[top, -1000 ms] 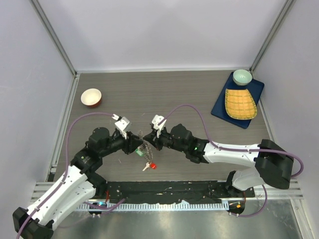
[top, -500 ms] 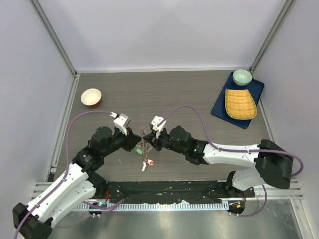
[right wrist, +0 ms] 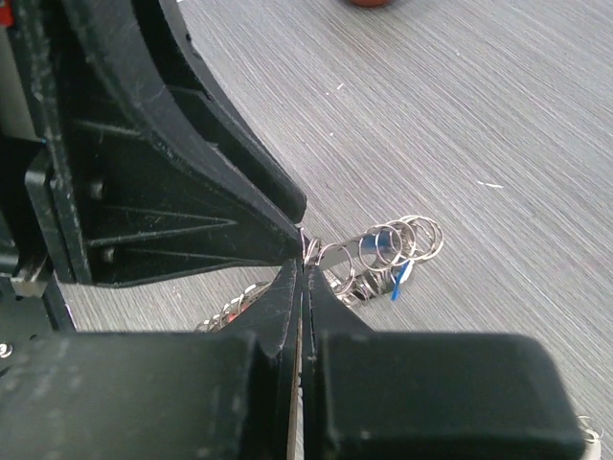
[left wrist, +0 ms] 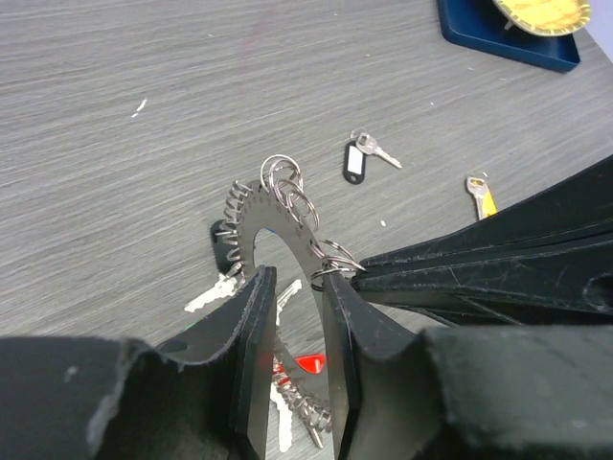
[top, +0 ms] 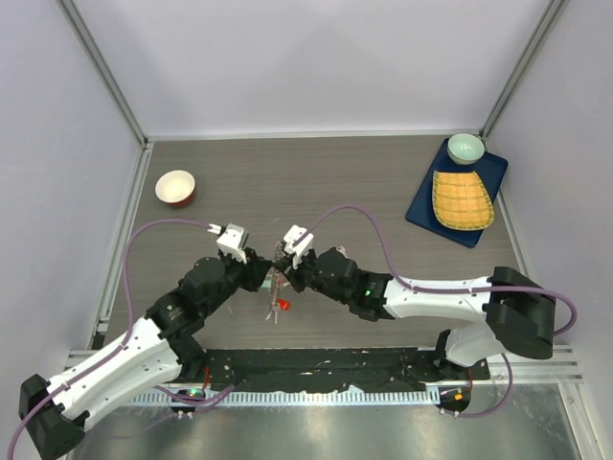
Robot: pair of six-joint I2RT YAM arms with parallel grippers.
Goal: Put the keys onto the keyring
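Note:
The keyring [left wrist: 251, 216] is a flat grey ring fringed with small split rings, and it stands on edge above the table. My right gripper [right wrist: 305, 266] is shut on its rim, its black fingers [left wrist: 460, 278] coming in from the right in the left wrist view. My left gripper [left wrist: 297, 280] straddles the lower band of the ring with a gap showing between its jaws. Keys with a red tag [left wrist: 311, 362] and a blue tag [right wrist: 400, 278] hang from the ring. A black-tagged key [left wrist: 359, 158] and a yellow-tagged key [left wrist: 479, 196] lie loose on the table. From above, both grippers meet at the keyring [top: 276, 280].
A red-and-white bowl [top: 175, 187] stands at the back left. A blue tray [top: 421, 206] at the back right carries a yellow woven dish [top: 462, 198] and a pale green bowl [top: 466, 147]. A silver key [left wrist: 215, 297] lies under the ring.
The left gripper has shifted a little away from the near edge. The left jaws narrowed, then widened slightly. The right gripper has stayed shut.

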